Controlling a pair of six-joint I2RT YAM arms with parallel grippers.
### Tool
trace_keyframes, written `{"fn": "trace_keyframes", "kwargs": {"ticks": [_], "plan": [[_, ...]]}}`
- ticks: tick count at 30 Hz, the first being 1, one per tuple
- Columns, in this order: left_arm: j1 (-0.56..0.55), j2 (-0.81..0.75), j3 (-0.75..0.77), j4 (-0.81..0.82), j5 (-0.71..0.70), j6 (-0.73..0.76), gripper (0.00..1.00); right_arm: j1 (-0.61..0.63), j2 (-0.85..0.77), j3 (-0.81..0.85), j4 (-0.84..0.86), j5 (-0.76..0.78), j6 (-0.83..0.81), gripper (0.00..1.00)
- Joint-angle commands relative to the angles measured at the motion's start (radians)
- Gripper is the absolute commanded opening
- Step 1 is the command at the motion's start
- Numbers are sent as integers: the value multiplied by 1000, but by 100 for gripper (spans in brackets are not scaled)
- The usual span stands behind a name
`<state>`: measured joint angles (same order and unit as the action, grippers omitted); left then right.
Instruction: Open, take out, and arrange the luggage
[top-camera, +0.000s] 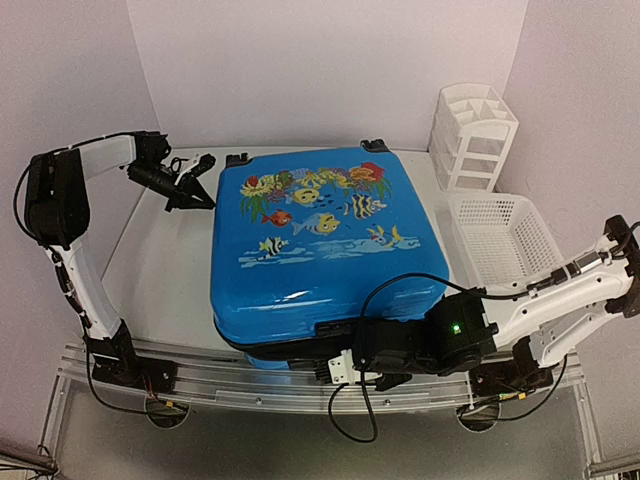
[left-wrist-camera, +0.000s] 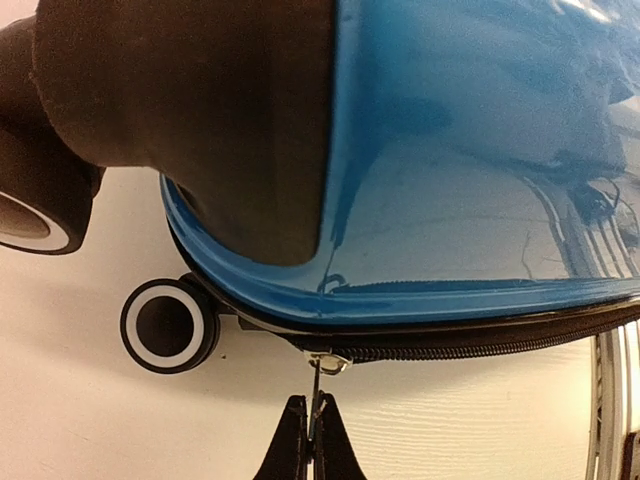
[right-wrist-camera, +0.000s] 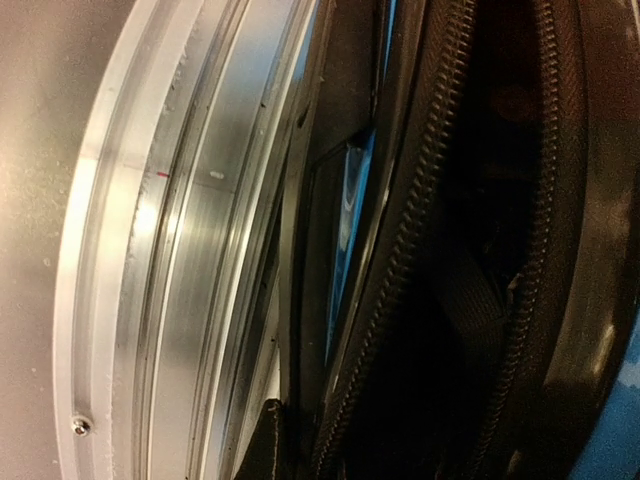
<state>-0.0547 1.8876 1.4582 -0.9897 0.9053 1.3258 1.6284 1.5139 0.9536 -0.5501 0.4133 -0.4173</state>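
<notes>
Top external, luggage: the luggage, a bright blue hard shell with a fish print on its lid, lay flat at the middle of the white table, lid side up.
Top external, left arm: the left gripper reached in at the far left corner of the case, its tip right at the shell's edge.
Top external, right arm: the right gripper lay low against the near side of the case, its arm stretched along the table's near edge.
Top external, surroundings: a white perforated basket stood just right of the case, with a white organizer behind it in the far right corner.
Left wrist, jaws: pressed together on the metal zipper pull, which hung from the black zipper band under the blue shell.
Left wrist, wheels: 2 black-and-white wheels showed, 1 wheel just left of the pull and the other cut off by the left edge.
Right wrist, zipper: 2 rows of zipper teeth stood parted, with dark lining between them and an aluminium rail alongside.
Right wrist, jaws: drawn almost together; whether they pinched anything could not be told.
</notes>
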Motion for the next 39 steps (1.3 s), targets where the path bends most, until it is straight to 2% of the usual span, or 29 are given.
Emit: {"fn": "trace_keyframes", "kwargs": {"ticks": [1, 5, 11, 14, 16, 18, 19, 25, 33, 36, 37, 39], "plan": [[99, -33, 148, 219, 5, -10, 0, 51, -36, -159, -530, -61, -51, 0], [112, -33, 160, 169, -6, 42, 0, 44, -87, -209, -552, 39, -52, 0], [76, -79, 100, 122, 23, 32, 0, 39, -53, -139, -472, 150, -116, 1], [69, -87, 86, 155, 34, -50, 0, 34, -30, -40, -417, 201, -118, 10], [69, -87, 78, 186, 31, -91, 0, 27, -2, 54, -408, 193, -75, 28], [71, -88, 73, 204, 28, -116, 0, 16, 31, 159, -405, 157, 6, 47], [72, -88, 72, 207, 29, -124, 0, 11, 44, 205, -403, 128, 44, 52], [74, -71, 80, 267, 20, -182, 0, 9, 75, 352, -375, 92, 292, 64], [76, -66, 88, 276, 27, -179, 0, 6, 53, 472, -368, -4, 654, 63], [76, -73, 77, 278, 31, -176, 0, -76, 23, 470, -373, 40, 981, 62], [76, -77, 71, 279, 33, -175, 0, -123, 4, 461, -382, 24, 1140, 60], [76, -81, 69, 278, 35, -175, 0, -202, -23, 445, -419, -1, 1344, 50]]}}
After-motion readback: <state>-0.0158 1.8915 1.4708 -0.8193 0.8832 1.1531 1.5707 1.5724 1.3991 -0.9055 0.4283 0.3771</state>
